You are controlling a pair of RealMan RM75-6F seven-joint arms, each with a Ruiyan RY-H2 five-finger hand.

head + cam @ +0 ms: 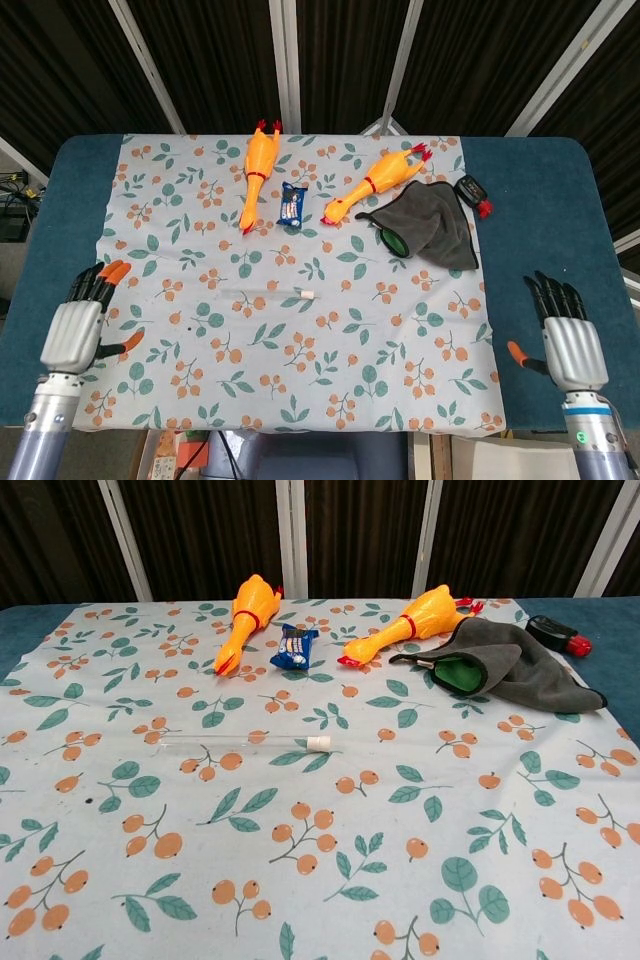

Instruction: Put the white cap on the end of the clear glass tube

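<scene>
The clear glass tube lies flat on the patterned cloth near the middle of the table. The white cap sits on its right end. In the head view my left hand hovers at the table's near left edge, fingers spread, holding nothing. My right hand hovers off the near right edge, also empty with fingers apart. Both are far from the tube. Neither hand shows in the chest view.
Two yellow rubber chickens, a blue snack packet, a grey cloth with a green patch and a small black-and-red object lie along the far half of the floral cloth.
</scene>
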